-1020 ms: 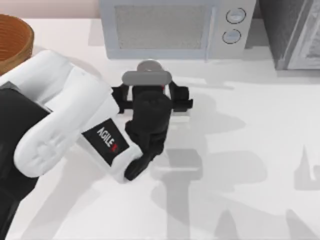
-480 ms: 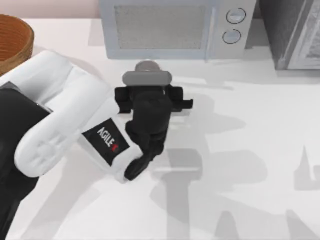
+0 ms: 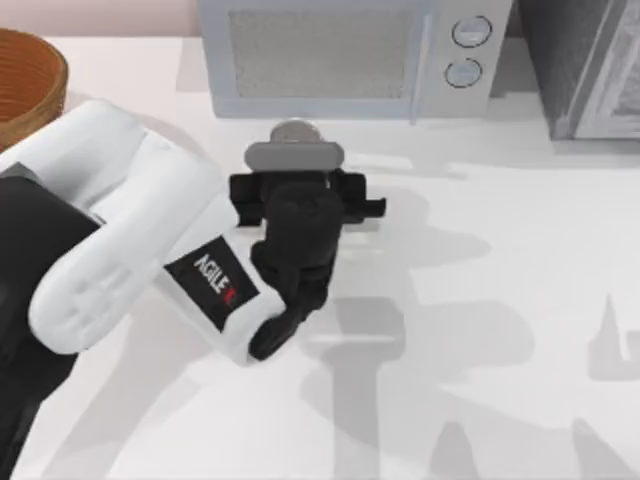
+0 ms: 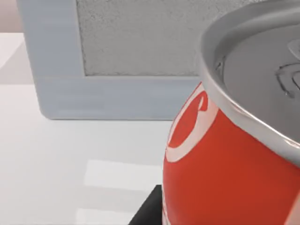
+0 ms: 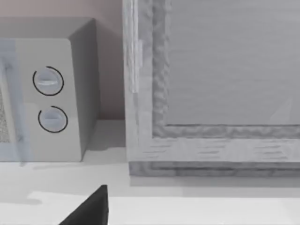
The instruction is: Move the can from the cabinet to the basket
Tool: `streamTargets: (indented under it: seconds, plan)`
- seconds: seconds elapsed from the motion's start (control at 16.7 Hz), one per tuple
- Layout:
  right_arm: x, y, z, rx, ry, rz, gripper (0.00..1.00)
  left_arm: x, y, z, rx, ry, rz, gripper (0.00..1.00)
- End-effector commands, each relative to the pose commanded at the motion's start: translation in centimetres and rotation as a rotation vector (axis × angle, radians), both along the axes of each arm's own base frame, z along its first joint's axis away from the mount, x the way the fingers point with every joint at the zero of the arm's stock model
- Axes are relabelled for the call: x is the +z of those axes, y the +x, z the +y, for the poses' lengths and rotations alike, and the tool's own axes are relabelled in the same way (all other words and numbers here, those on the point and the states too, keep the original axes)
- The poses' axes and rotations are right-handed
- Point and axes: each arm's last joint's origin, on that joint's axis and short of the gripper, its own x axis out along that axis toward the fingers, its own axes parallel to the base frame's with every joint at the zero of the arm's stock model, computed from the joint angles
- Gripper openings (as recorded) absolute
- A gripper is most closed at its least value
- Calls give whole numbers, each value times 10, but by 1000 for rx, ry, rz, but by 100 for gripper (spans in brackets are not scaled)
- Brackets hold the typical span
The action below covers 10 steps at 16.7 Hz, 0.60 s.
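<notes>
can (image 4: 225, 159): red, upright, on table | basket (image 3: 25, 80): far-left | cabinet (image 3: 585, 65): far-right

White table (image 3: 520, 300) carries microwave (image 3: 345, 55), cabinet (image 3: 590, 65), basket (image 3: 25, 80).

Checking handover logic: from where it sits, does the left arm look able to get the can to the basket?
Probably yes. The left gripper sits at the can before the microwave; bare table separates it from the basket.

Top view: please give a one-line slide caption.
Left claw around the can before the microwave; basket far left, cabinet far right.
</notes>
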Motion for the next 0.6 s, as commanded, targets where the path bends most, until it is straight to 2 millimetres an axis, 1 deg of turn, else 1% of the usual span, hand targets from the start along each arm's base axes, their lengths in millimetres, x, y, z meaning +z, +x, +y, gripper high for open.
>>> streamTargets:
  seconds: [0.18,0.3,0.42,0.6]
  plan:
    - [0,0,0,0,0,0,100,0,-1,-1,-5,-1,-1,0]
    - [0,0,0,0,0,0,100,1,4,4,-13,30,17,0]
    - [0,0,0,0,0,0,100,3,14,12,-53,96,57,0]
    - [0,0,0,0,0,0,100,8,35,28,-182,229,166,0]
